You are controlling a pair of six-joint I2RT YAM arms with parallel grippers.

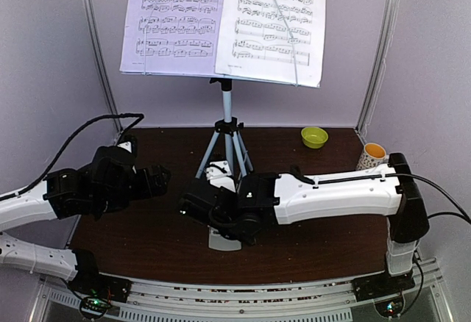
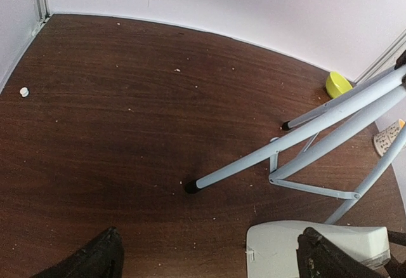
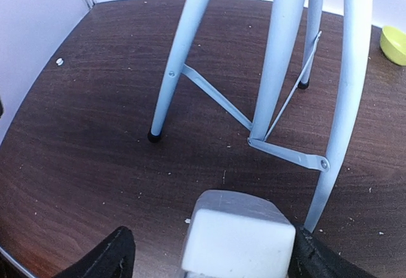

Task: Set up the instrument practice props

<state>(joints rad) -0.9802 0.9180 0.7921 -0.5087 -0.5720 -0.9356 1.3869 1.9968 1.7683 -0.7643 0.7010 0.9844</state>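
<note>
The music stand (image 1: 227,109) rises on its silver tripod at the back middle, and two sheet-music pages (image 1: 221,20) rest on its desk. The pale-grey metronome (image 3: 238,237) sits on the table in front of the tripod legs (image 3: 279,68), mostly hidden under my right arm in the top view, with a grey part (image 1: 223,241) showing. My right gripper (image 3: 212,252) straddles the metronome: the right finger (image 3: 314,259) is against it, the left finger (image 3: 108,256) stands apart. My left gripper (image 2: 209,256) hangs open over the table, the metronome (image 2: 304,246) by its right finger.
A yellow-green bowl (image 1: 314,137) and a patterned mug (image 1: 373,153) stand at the back right of the brown table (image 1: 147,226). A small white cap (image 2: 24,91) lies near the left wall. Pale walls close in the back and both sides.
</note>
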